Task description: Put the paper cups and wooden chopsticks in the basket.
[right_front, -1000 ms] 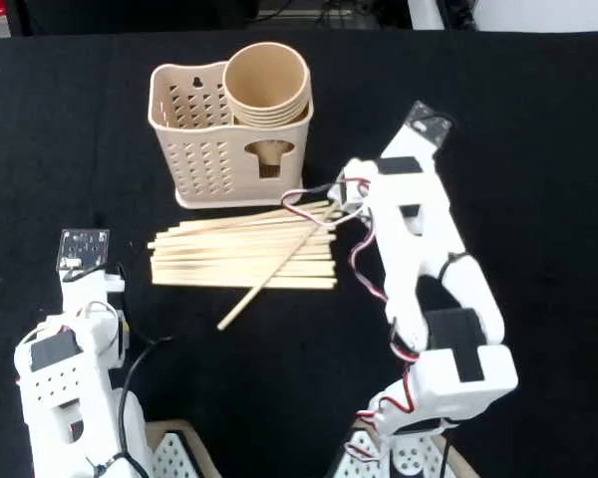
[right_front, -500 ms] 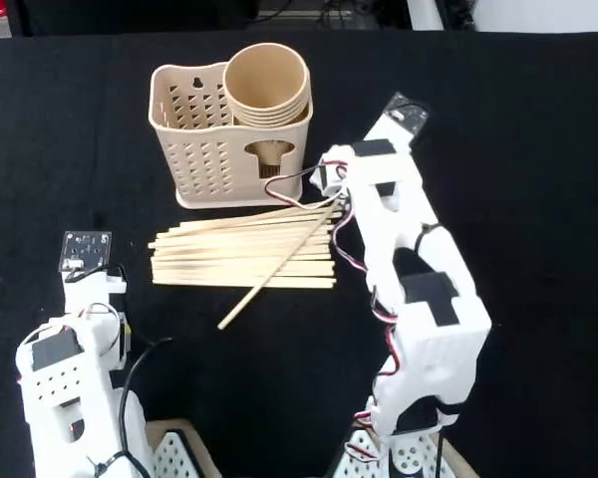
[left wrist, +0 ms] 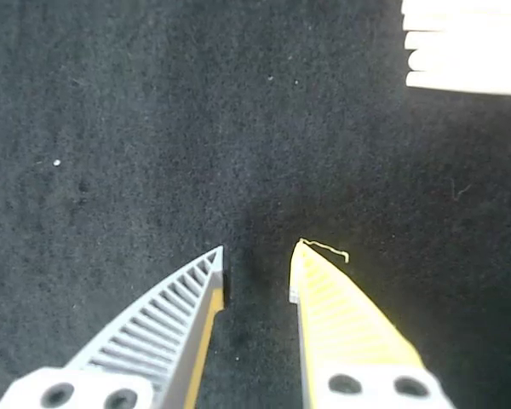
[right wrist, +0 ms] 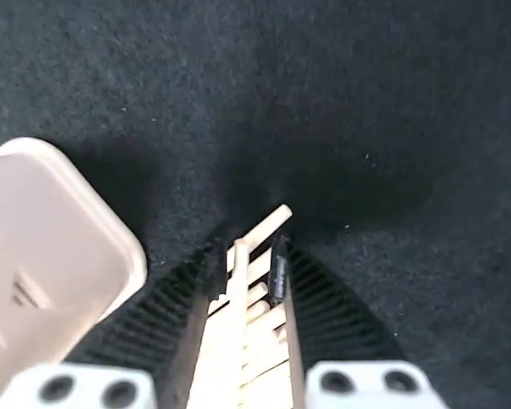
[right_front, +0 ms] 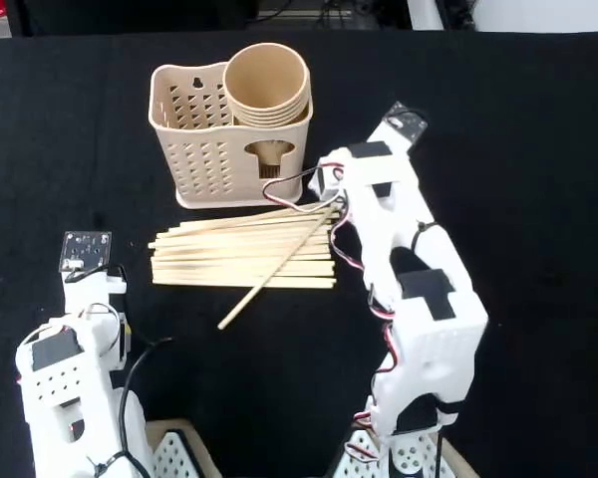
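A beige perforated basket (right_front: 194, 159) stands at the back of the table with a stack of paper cups (right_front: 267, 85) in its right half. In front of it lies a pile of wooden chopsticks (right_front: 239, 254), one of them slanting across the rest. My right gripper (right_front: 330, 202) is at the pile's right end, near the basket's front right corner. In the right wrist view the right gripper (right wrist: 245, 247) is part open over several chopsticks (right wrist: 247, 324), beside the basket (right wrist: 51, 256). My left gripper (left wrist: 257, 251) is open over bare cloth, a short way from the chopsticks' (left wrist: 464, 47) other ends.
Black cloth (right_front: 518, 149) covers the whole table. The left arm (right_front: 70, 349) stands at the front left, the right arm's body (right_front: 429, 319) at the front right. Bare cloth lies to the right of the right arm and left of the basket.
The right arm has swung left and toward the basket, bringing its gripper onto the chopsticks' right ends. The left arm and the pile have stayed where they were.
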### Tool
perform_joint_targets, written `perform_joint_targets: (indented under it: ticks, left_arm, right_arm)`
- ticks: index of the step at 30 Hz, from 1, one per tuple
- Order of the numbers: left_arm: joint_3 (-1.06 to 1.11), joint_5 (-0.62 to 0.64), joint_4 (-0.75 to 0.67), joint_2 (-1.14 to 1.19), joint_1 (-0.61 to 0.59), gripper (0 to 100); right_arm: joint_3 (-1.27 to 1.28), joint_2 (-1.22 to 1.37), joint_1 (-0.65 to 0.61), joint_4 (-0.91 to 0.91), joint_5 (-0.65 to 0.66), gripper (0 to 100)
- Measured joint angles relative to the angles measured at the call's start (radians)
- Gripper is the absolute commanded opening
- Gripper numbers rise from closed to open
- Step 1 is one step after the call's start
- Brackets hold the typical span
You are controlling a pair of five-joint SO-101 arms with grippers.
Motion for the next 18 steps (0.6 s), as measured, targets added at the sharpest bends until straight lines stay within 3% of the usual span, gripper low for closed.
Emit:
perform_joint_targets:
  ticks: [18]
  left_arm:
    - [0.000,0.000,0.000,0.000,0.000,13]
  right_arm:
    - [-0.048,0.043,-0.006,0.064,0.000,1.1]
